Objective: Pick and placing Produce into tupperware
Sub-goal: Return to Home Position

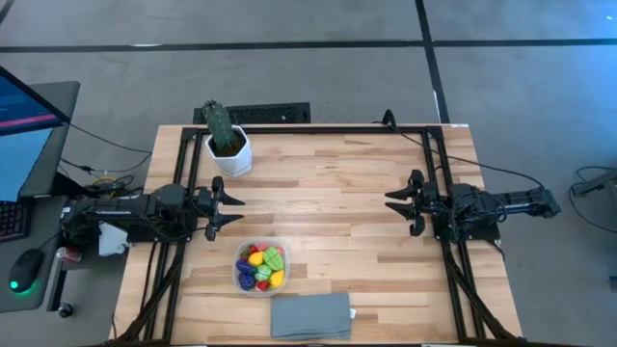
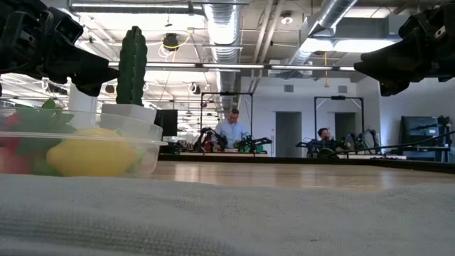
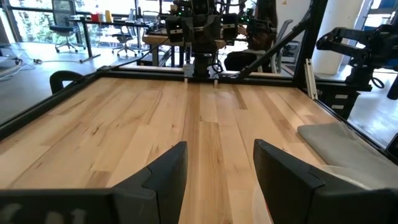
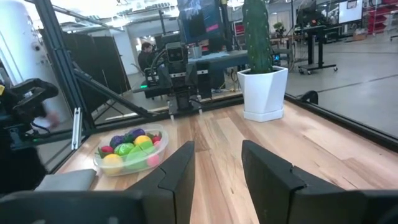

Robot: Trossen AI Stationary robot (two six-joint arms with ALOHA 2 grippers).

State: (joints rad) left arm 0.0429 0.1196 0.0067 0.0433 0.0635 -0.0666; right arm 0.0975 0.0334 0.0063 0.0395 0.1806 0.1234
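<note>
Left gripper (image 1: 239,211), right gripper (image 1: 388,201) spread empty; a low swing might tip the clear rounded-square plastic tupperware (image 1: 238,260) of multicoloured toy produce (image 1: 261,267)

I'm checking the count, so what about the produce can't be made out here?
Produce count: high view too small, pieces piled in the tupperware.
Low view: left edge cuts off the tupperware; grey cloth hides its base.
Left gripper and right gripper wait open at the sides, blocking nothing.

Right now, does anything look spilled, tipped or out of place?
Nothing stands out. The colourful toy produce all sits inside the clear plastic tupperware, the green cactus in its white pot stands upright, the grey folded cloth lies flat, and the left hand and right hand are open.
</note>
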